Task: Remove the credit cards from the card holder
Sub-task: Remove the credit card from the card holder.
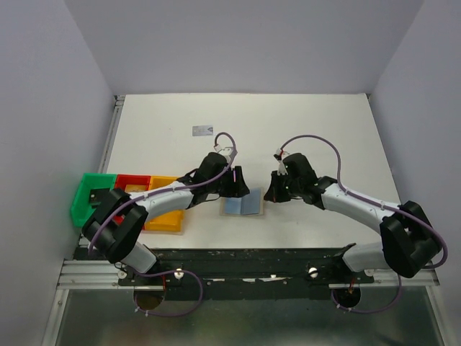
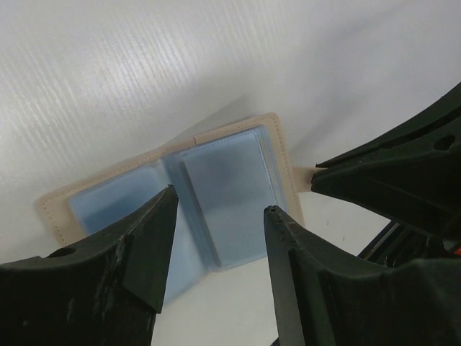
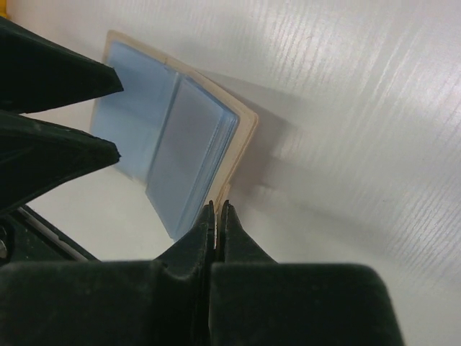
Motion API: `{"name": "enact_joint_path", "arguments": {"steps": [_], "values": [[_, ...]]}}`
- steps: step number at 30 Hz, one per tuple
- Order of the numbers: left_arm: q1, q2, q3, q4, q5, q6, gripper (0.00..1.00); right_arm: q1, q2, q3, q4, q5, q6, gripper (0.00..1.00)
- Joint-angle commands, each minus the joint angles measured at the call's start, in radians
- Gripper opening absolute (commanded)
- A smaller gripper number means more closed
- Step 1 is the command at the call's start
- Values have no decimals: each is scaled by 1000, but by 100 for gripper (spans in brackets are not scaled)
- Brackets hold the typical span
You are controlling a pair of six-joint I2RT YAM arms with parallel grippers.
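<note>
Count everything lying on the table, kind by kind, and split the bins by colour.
card holder: 1
silvery card: 1
green bin: 1
red bin: 1
yellow bin: 1
Total: 5

The left tool hides part of the flat blue-and-tan folding card holder. A small grey rectangle is unreadable.
</note>
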Motion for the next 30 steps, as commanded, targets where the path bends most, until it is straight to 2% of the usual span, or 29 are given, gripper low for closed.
{"name": "enact_joint_path", "arguments": {"steps": [1, 30], "values": [[-28, 28, 54, -52, 21, 46, 64, -5, -26, -12, 41, -38, -16, 0], [-80, 107, 112, -106, -14, 89, 72, -4, -38, 2, 65, -111, -2, 0]]}}
